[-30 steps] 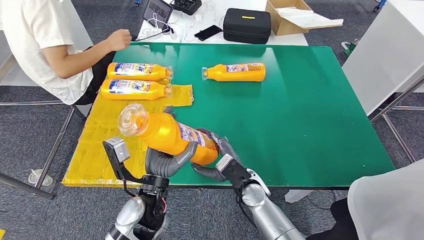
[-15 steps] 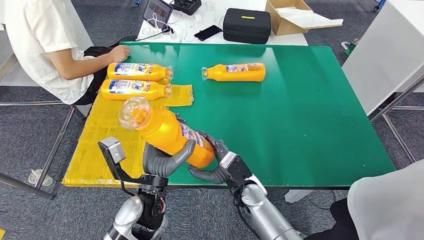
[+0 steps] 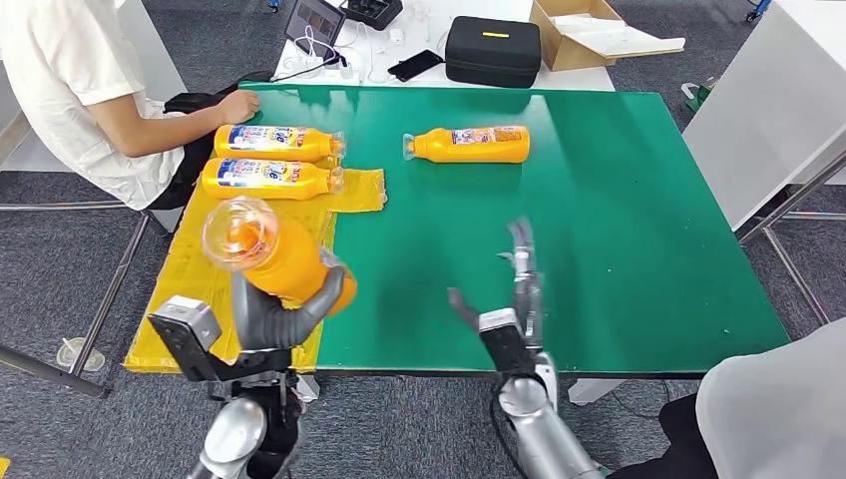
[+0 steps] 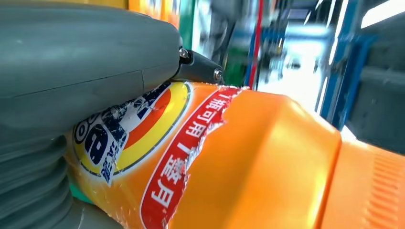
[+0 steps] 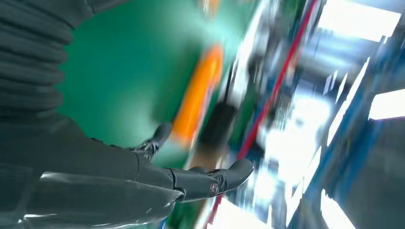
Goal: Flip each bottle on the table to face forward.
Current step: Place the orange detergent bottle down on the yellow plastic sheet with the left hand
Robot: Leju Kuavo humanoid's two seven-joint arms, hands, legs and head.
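Left hand (image 3: 274, 314) around labelled bottle (image 4: 248, 162).

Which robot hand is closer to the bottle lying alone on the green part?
Right. The right hand hovers open just below the lone bottle; the left hand is farther away, holding another bottle.

Four orange bottles with printed labels. One (image 3: 274, 254) is lifted off the green table at about 8 o'clock, tilted with its clear cap end up toward the camera, its body wrapped by grey fingers; up close its label (image 4: 138, 143) shows red, yellow and blue print with a torn edge. Two bottles lie on their sides, side by side, at 10 o'clock on yellow sheeting, one (image 3: 276, 142) just beyond the other (image 3: 267, 179), caps pointing to 3 o'clock. The fourth (image 3: 467, 144) lies on its side at 12 o'clock on bare green, cap pointing to 9 o'clock
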